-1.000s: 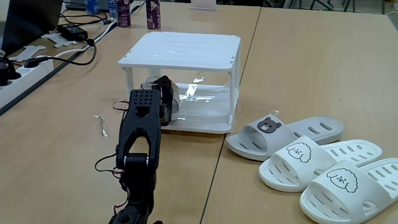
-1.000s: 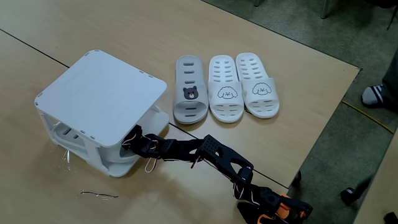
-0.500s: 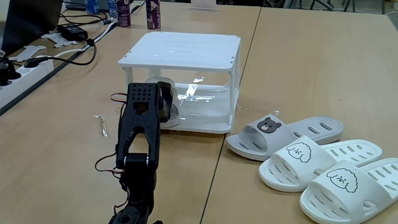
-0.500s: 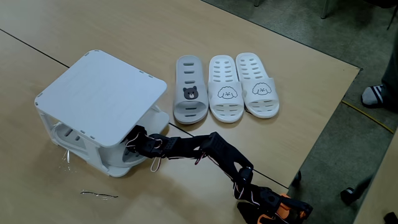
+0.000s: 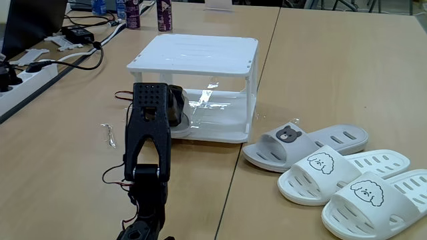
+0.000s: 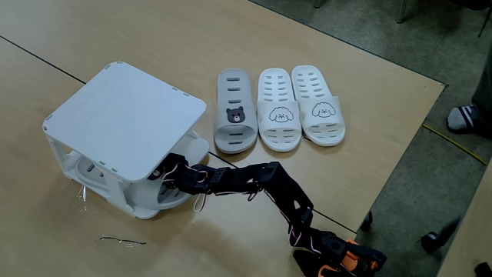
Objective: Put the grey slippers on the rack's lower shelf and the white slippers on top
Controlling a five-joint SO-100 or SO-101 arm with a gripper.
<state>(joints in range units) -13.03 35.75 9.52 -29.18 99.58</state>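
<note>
Grey slipper (image 6: 234, 111): one beside rack (image 6: 123, 115); white slippers (image 6: 300, 104): two.

- The rack (image 6: 123, 115) is white, its lower shelf (image 5: 223, 117) glossy.
- One grey slipper (image 6: 234, 111) carries a dark bear face.
- The two white slippers (image 6: 300, 108) have line-drawn dog faces.
- The arm (image 5: 148, 153) is black.
- The table (image 5: 320, 73) is light brown wood.

Rack (image 6: 123, 115): white, two-tier, upright on bench. One grey slipper (image 6: 91, 171) on lower shelf (image 5: 223, 117); another (image 6: 234, 110), bear emblem, beside two white slippers (image 6: 298, 106), dog faces, soles down.
</note>
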